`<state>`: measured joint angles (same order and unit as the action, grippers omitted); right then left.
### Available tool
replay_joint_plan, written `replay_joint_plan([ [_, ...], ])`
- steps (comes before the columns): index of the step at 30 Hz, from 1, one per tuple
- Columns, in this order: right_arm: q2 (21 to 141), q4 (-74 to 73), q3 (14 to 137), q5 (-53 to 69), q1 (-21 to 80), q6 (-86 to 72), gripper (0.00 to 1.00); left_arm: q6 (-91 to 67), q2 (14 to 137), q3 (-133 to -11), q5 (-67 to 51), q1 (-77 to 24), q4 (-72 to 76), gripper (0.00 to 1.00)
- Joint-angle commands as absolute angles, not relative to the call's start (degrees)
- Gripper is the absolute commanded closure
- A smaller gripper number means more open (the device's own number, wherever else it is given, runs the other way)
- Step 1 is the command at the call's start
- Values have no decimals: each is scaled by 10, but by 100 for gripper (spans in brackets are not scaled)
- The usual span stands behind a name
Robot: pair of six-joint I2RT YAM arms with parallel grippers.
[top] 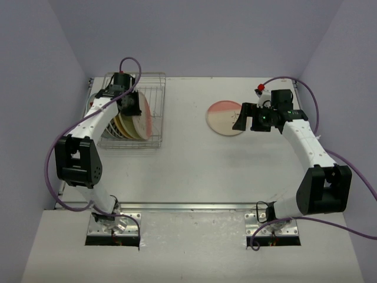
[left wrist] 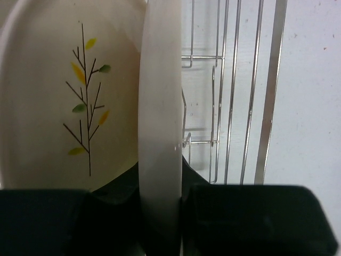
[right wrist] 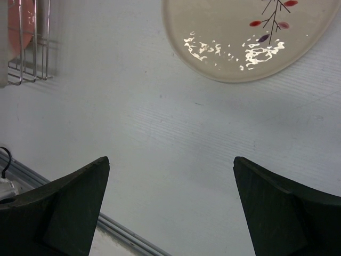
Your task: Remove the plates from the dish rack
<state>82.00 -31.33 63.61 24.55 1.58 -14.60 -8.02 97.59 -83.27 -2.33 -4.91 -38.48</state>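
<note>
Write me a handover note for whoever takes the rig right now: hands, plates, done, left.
Left hand: closed on the rim of an upright plate in the dish rack, not yet lifted out.
Right hand: open, empty, over the table near the flat plate.
Done: one plate out on the table.
Left: the gripped plate and the others standing in the rack, the sprig plate among them.

no readable text, no labels, no numbers on anything in view
</note>
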Motion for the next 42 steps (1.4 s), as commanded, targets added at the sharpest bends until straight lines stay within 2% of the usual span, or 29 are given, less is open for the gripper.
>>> replay_joint_plan([
  [1, 802, -296, 642, 257, 17, -152, 1, -73, 911, -903, -28, -51, -377, 100],
  [8, 792, -289, 645, 277, 17, -145, 1, -55, 866, -960, -37, -51, -381, 100],
  [13, 774, -262, 638, 349, 16, -153, 1, -63, 798, -956, -136, -51, -350, 100],
  [19, 713, -132, 581, 515, 16, -235, 4, -133, 739, -908, -404, -51, -288, 100],
  [22, 679, -22, 545, 552, 20, -294, 6, -189, 739, -856, -524, -51, -242, 100],
  [25, 675, 12, 543, 565, 29, -320, 7, -246, 747, -819, -618, -54, -193, 100],
  [38, 760, 72, 574, 542, 147, -361, 11, -282, 759, -713, -698, -106, -119, 100],
  [42, 798, 76, 595, 558, 171, -372, 15, -288, 761, -696, -712, -112, -105, 100],
])
